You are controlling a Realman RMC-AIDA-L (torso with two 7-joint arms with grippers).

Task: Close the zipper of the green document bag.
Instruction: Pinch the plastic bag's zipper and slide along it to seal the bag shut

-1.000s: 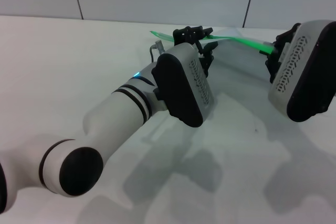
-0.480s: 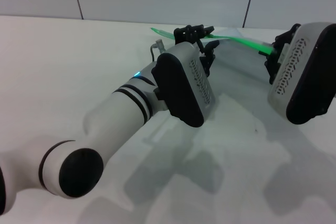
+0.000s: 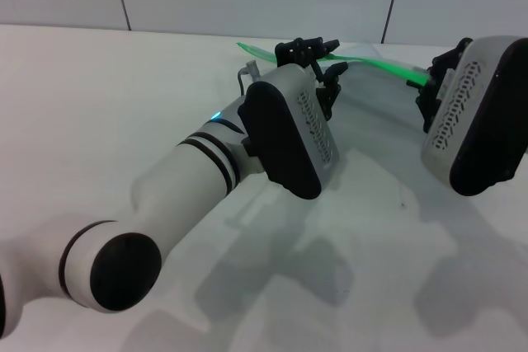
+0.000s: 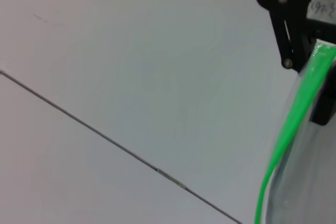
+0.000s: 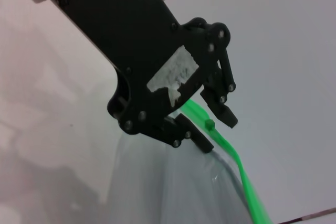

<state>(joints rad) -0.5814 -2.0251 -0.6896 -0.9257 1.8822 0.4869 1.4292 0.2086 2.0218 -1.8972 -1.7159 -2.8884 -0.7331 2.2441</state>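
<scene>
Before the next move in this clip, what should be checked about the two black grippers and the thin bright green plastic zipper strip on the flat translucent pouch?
1. Left gripper at the thin bright green zipper strip: ok, the strip runs through it.
2. Small green slider tab located: ok, it sits right at the left gripper.
3. Slider tab actually clamped: cannot tell.
4. Right gripper anchoring the other end: ok, it is shut on the strip.
5. Strip straight between the grippers: not ok, it curves.
6. Flat translucent pale plastic document bag hanging free below the strip: ok.
</scene>
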